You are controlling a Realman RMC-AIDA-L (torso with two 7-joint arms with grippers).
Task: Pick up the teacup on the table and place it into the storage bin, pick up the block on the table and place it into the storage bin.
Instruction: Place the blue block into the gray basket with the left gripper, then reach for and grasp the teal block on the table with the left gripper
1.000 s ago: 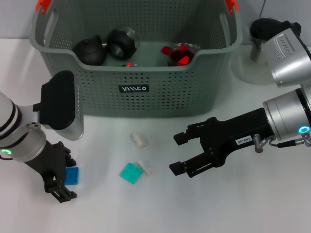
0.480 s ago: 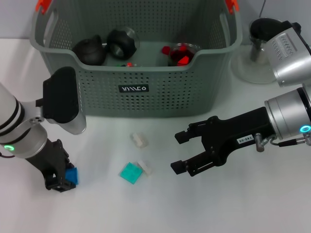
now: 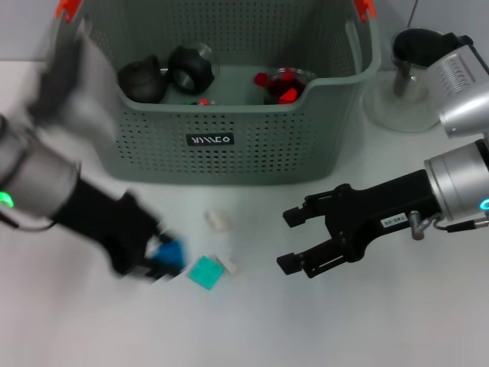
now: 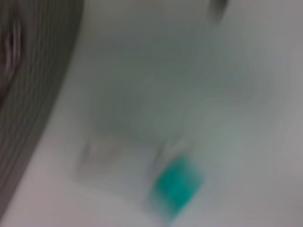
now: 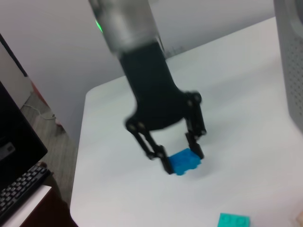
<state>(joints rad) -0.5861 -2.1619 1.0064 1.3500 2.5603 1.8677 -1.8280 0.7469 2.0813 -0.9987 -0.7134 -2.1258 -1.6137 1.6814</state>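
A blue block (image 3: pixel 170 254) sits between the fingers of my left gripper (image 3: pixel 162 260), low over the table in front of the storage bin (image 3: pixel 210 141). From the right wrist view, the left gripper (image 5: pixel 183 160) is shut on the blue block (image 5: pixel 185 162). A teal block (image 3: pixel 205 271) lies flat just to the right; it also shows as the teal block (image 4: pixel 177 187) and the teal block (image 5: pixel 233 220). A black teacup (image 3: pixel 191 66) lies on its side inside the bin. My right gripper (image 3: pixel 294 241) hovers open at the table's right, empty.
Another dark rounded vessel (image 3: pixel 141 79) and a glass cup with red pieces (image 3: pixel 286 84) lie in the bin. Two small white pieces (image 3: pixel 219 220) (image 3: pixel 228 264) rest near the teal block. A glass teapot with black lid (image 3: pixel 412 61) stands at the back right.
My left gripper closed on the blue block at the front left and swept fast to the right with it, toward the teal block. The right gripper drifted slightly right.
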